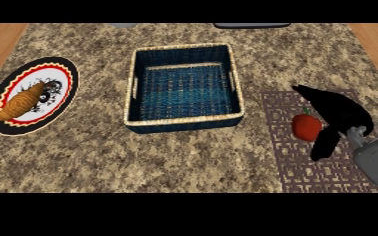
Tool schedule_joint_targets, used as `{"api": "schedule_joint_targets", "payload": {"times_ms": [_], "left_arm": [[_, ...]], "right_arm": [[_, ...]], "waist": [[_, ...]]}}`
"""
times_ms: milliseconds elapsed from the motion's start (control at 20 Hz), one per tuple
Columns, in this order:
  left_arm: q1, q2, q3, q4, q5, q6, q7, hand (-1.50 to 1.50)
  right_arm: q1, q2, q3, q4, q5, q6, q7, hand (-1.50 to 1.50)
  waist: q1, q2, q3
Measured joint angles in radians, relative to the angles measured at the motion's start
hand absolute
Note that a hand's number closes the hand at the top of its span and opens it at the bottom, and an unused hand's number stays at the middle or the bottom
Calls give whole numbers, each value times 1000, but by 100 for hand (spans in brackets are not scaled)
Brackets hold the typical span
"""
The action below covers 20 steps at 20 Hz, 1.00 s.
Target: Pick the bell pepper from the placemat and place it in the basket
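While the right hand's fingers (306,94) and thumb spread wide around the pepper (306,127), not yet closed on it, the pepper sits on the placemat (299,167), right of the basket (184,122). Grasp, lift and placing all remain, I judge.

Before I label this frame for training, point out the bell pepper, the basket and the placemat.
bell pepper (305,127): head view, on its red body left of the robot hand.
basket (183,123): head view, on its near rim.
placemat (300,172): head view, on a bare patterned patch near the front edge.
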Motion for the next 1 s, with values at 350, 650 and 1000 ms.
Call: {"api": "schedule_joint_targets", "payload": {"times_ms": [350,650,1000], "left_arm": [[1,-3,1,3,-2,-4,-5,0],[-2,-5,0,2,-11,-1,-8,0],[-1,-7,2,2,-13,-4,-10,0]], "right_arm": [[10,37,14,35,36,-36,-23,-150],[8,43,34,64,83,-51,-64,150],[-8,25,65,86,163,-72,-128,150]], "waist": [[-1,0,1],[4,0,-1],[3,-1,-1]]}}
